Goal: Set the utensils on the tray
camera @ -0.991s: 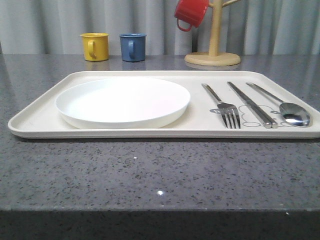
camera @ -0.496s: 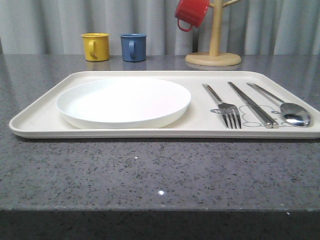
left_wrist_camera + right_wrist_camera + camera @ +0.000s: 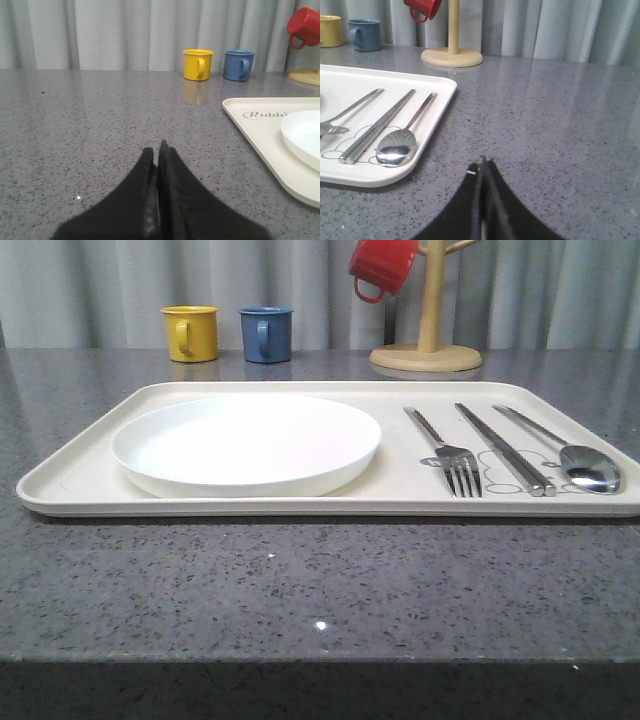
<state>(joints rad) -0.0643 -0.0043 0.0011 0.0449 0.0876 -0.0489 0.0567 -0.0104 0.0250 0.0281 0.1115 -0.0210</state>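
While the front view looks over the grey stone table (image 3: 300, 590), the tray (image 3: 90, 465) sits flat on it, a round white plate (image 3: 246, 443) on its left half. On the right half lie the fork (image 3: 446, 449), the chopsticks (image 3: 503, 447) and the spoon (image 3: 567, 451), side by side, apart from each other, heads toward the near rim (chopsticks between fork and spoon). Behind the tray: yellow mug (image 3: 190, 333), blue mug (image 3: 265, 334), and a wooden mug stand (image 3: 428, 340) with a red mug (image 3: 381, 267) hung on it

Left wrist view: left gripper (image 3: 156, 150) clenched, fingers pressed together, nothing between them, low over bare table, beside the tray's left end and apart from it. "Rabbit" script shows on that tray corner, plate edge next to it

Right wrist view: right gripper (image 3: 482, 162) also closed and empty, over bare table just beside the tray's right end. Spoon nearest the rim, then chopsticks, then fork, all lying on the rabbit drawing (image 3: 340, 145)
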